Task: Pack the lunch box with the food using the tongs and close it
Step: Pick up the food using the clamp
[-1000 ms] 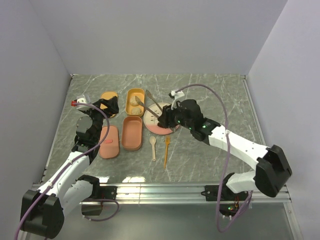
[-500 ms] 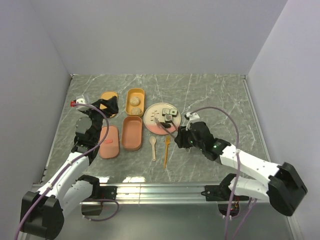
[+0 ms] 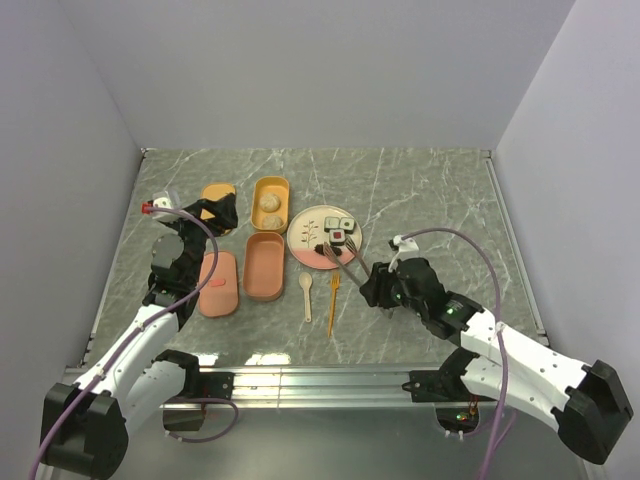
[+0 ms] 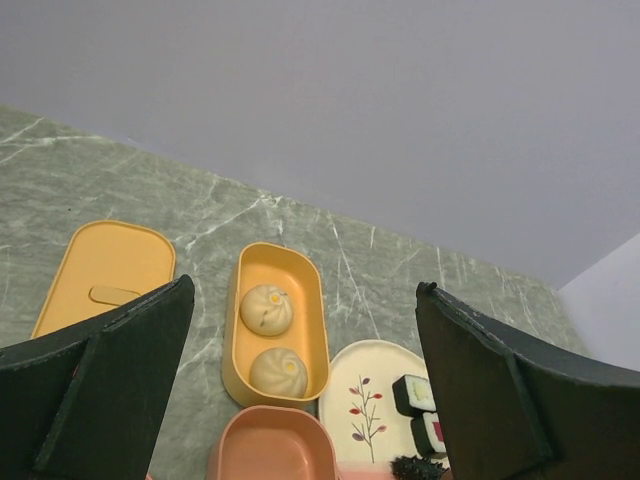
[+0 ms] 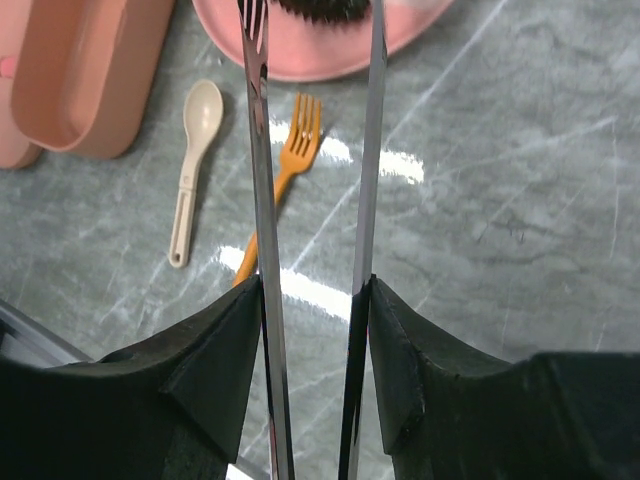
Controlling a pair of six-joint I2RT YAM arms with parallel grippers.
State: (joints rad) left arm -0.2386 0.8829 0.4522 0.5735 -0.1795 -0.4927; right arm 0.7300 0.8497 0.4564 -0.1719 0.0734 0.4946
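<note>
My right gripper (image 3: 377,284) (image 5: 312,290) is shut on the tongs (image 3: 346,262) (image 5: 258,150). Their two thin arms stand apart, with the tips at the near rim of the plate (image 3: 303,240) on either side of a dark brown piece (image 5: 320,8) (image 4: 418,467). Three sushi rolls (image 3: 340,230) (image 4: 414,394) lie on the plate. Two beige balls (image 3: 268,204) (image 4: 267,308) sit in the yellow lunch box tray (image 3: 284,190) (image 4: 315,330). The pink tray (image 3: 264,266) in front of it holds nothing. My left gripper (image 3: 215,212) (image 4: 305,290) hangs open above the trays.
A yellow lid (image 3: 217,197) and a pink lid (image 3: 218,284) lie left of the trays. A beige spoon (image 3: 306,296) (image 5: 190,170) and an orange fork (image 3: 333,300) (image 5: 285,165) lie in front of the plate. Walls close the back and both sides.
My right arm has drawn back from the right side of the plate towards the near right, carrying the tongs, whose tips now sit at the plate's near rim. The left arm has not moved.
</note>
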